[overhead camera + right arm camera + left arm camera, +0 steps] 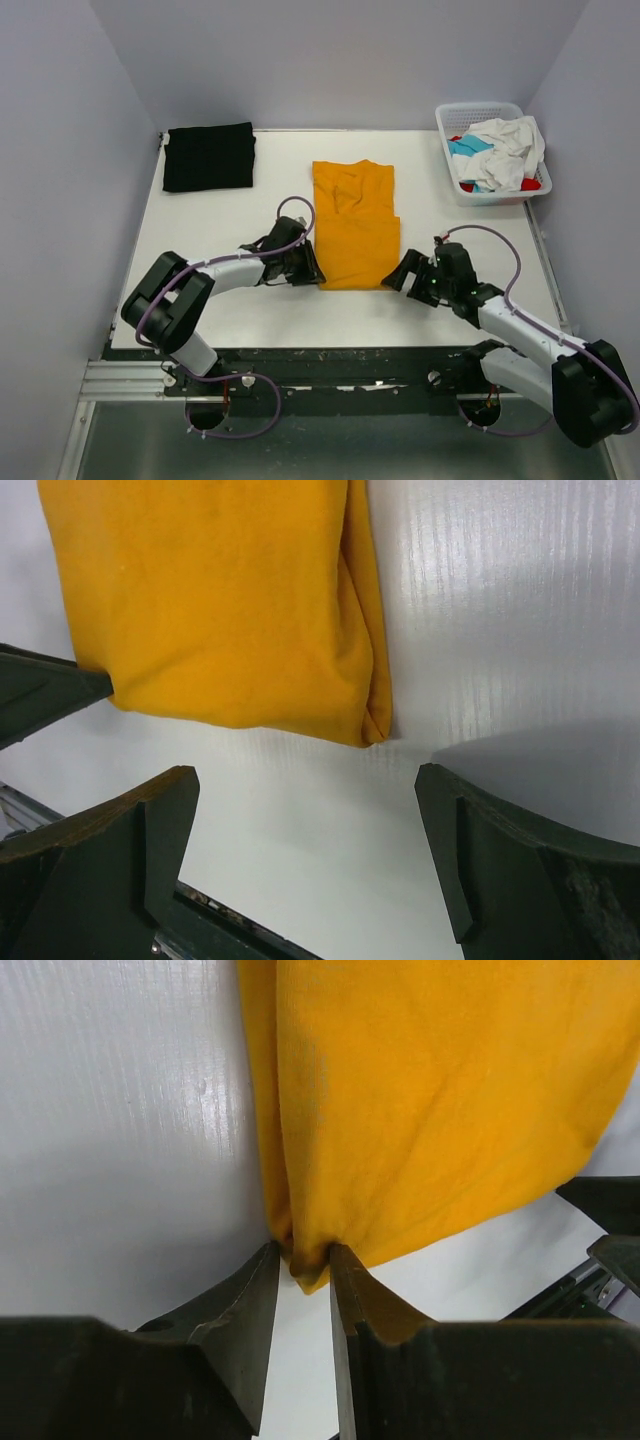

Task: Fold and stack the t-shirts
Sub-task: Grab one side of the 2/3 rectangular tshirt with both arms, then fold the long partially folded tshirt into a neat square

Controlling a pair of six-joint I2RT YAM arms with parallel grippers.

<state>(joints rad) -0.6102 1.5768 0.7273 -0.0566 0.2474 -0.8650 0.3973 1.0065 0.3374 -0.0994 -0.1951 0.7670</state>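
Observation:
A mustard-orange t-shirt (355,222) lies folded into a long strip in the middle of the white table. My left gripper (314,270) is shut on its near left corner (305,1260). My right gripper (397,275) is open and empty, just off the shirt's near right corner (372,730), which lies flat on the table. A black t-shirt (209,156) lies folded at the far left. White, teal and red shirts (495,152) are heaped in the basket.
A white plastic lattice basket (447,130) stands at the far right corner. The table's near edge (330,350) runs just this side of both grippers. Grey walls close in the table on three sides.

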